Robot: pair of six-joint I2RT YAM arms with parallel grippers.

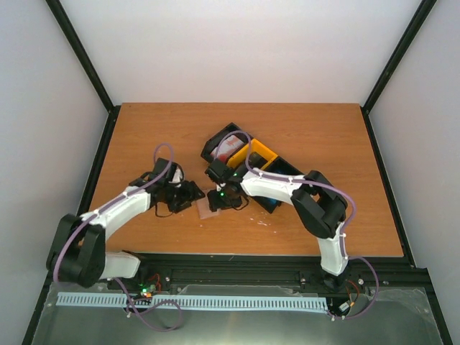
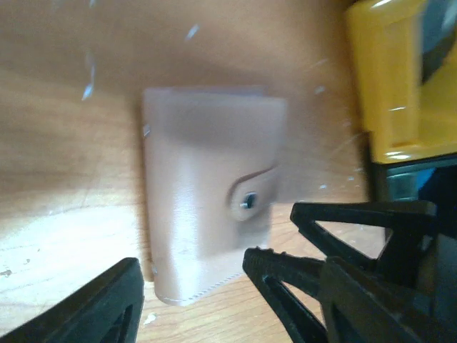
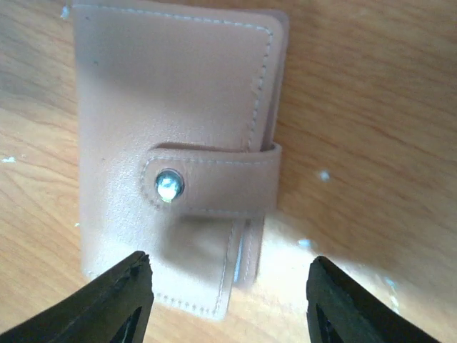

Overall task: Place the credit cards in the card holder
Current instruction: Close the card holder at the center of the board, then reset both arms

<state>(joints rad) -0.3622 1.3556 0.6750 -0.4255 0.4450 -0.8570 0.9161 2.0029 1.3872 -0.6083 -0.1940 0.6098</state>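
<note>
holder: pink-tan, snap shut, flat on worktop | cards: red-white, in black bin

The flat pinkish-tan folding card holder, just ahead of the right pincer, is seen in one plain colour, and its edges are marked by a pale line of stitching. A small round silver snap is set on its strap. The fingers of this pincer are coloured matt black. The orange-brown wooden table top is streaked with fine grain and dotted with white specks. To the right of the left pincer a bright yellow plastic bin is seen. Beyond the right pincer, a red-and-white rectangular plastic card is seen in a black plastic bin. Purple cables are carried on the white arms.
</note>
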